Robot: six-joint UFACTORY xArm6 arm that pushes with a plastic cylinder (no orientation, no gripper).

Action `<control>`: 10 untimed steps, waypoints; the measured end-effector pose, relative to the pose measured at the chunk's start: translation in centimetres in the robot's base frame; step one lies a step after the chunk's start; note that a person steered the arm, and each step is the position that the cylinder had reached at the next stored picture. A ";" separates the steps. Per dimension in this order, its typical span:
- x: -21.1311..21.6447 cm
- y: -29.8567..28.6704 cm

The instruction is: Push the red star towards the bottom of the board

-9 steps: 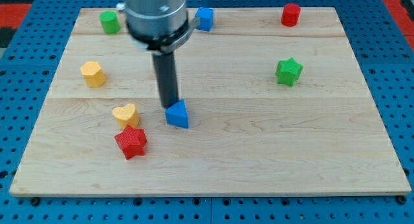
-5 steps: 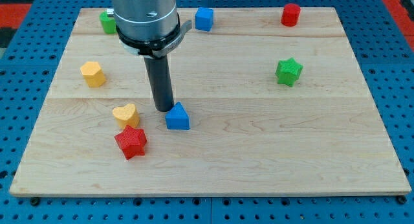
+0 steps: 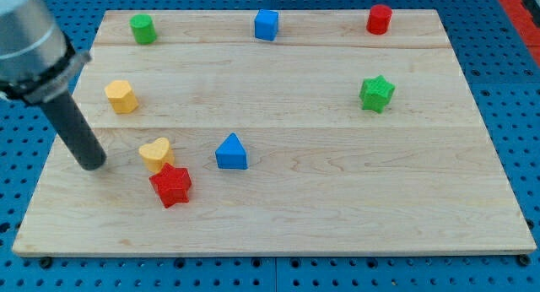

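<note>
The red star (image 3: pixel 171 186) lies on the wooden board (image 3: pixel 337 191) at the lower left. A yellow heart (image 3: pixel 155 154) touches its upper left side. My tip (image 3: pixel 91 165) rests on the board to the left of the yellow heart and up-left of the red star, apart from both. A blue triangular block (image 3: pixel 231 152) sits to the right of the heart.
A yellow block (image 3: pixel 121 96) sits at the left. A green cylinder (image 3: pixel 143 28), a blue cube (image 3: pixel 267 24) and a red cylinder (image 3: pixel 380 18) line the top edge. A green star (image 3: pixel 376 93) sits at the right.
My tip swung from beside the blue triangular block far to the left, past the yellow heart. The heart shifted slightly left and down. The red star has not visibly moved.
</note>
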State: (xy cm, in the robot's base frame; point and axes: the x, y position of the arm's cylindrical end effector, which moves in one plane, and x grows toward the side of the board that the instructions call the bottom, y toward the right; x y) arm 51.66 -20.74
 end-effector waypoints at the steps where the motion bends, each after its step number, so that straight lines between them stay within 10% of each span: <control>1: 1.9 4.8; 10: 5.7 33.5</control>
State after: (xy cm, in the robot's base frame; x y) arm 57.38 12.75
